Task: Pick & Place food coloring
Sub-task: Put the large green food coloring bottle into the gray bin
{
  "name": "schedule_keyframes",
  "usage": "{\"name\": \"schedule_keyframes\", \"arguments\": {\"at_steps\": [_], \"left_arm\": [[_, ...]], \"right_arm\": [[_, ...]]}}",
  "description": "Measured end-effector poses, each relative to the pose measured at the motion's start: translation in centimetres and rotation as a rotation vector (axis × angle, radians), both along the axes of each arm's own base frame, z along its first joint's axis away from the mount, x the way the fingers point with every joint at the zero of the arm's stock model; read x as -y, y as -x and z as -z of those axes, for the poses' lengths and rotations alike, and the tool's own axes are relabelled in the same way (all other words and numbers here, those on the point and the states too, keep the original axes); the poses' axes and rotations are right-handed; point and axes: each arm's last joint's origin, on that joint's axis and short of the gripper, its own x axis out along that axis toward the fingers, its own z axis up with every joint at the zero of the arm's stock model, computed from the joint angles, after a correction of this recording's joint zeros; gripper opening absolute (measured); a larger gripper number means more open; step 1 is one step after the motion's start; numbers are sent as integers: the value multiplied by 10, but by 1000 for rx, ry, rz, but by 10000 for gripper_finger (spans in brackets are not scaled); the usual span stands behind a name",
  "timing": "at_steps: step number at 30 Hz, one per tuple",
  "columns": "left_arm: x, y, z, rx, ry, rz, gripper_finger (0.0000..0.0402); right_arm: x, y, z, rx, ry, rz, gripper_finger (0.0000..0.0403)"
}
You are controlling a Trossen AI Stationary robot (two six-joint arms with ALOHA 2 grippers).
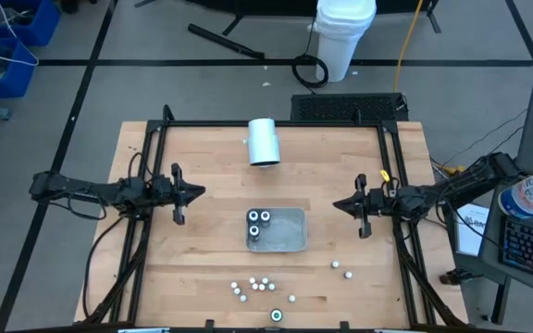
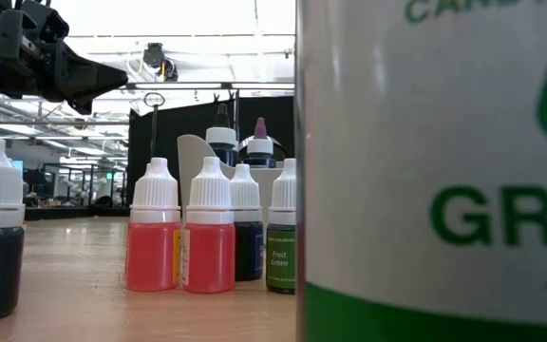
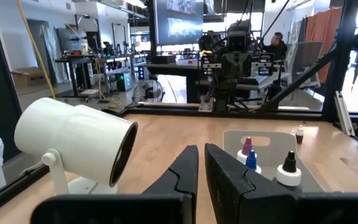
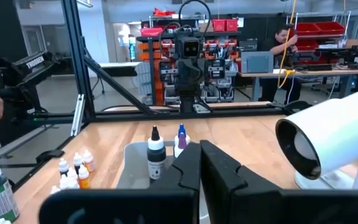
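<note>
High view, grey rectangular tray (image 1: 290,233), smooth white cylinder (image 1: 264,141), tiny white-capped bottles (image 1: 255,287)

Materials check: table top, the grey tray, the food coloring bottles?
Table top: looks like wood, matte, with visible plank seams and grain. Grey tray: shiny grey with soft highlights; metal or glossy plastic, hard to say. Food coloring bottles: likely translucent plastic, since red liquid shows through the walls, with opaque white ribbed caps.

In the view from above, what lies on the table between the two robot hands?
Only the grey tray lies there, slightly nearer the table's front edge, between the left hand and the right hand. It holds three bottles. The overhead view shows this.
</note>
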Motion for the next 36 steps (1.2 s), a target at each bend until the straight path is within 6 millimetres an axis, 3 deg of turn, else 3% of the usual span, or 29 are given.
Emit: {"name": "schedule_keyframes", "arguments": {"at_steps": [5,8,12,17,24,29,36], "left_arm": [[0,0,-5,63,74,16,37],[4,2,-14,156,97,126,37],[9,0,-16,165,40,176,37],[16,-12,-29,130,91,152,37],[61,-68,-64,-56,-27,320,37],[108,-116,-72,-161,-181,421,37],[160,-170,-78,-253,-198,455,37]], "right_arm": [[0,0,3,-28,33,-3,1],[0,-1,4,-36,61,-1,1],[0,-1,4,-35,78,2,1],[0,-1,5,-47,97,2,2],[0,-1,7,-70,152,1,2],[-1,-1,6,-64,132,-2,1],[-1,-1,3,-30,112,-1,1]]}}
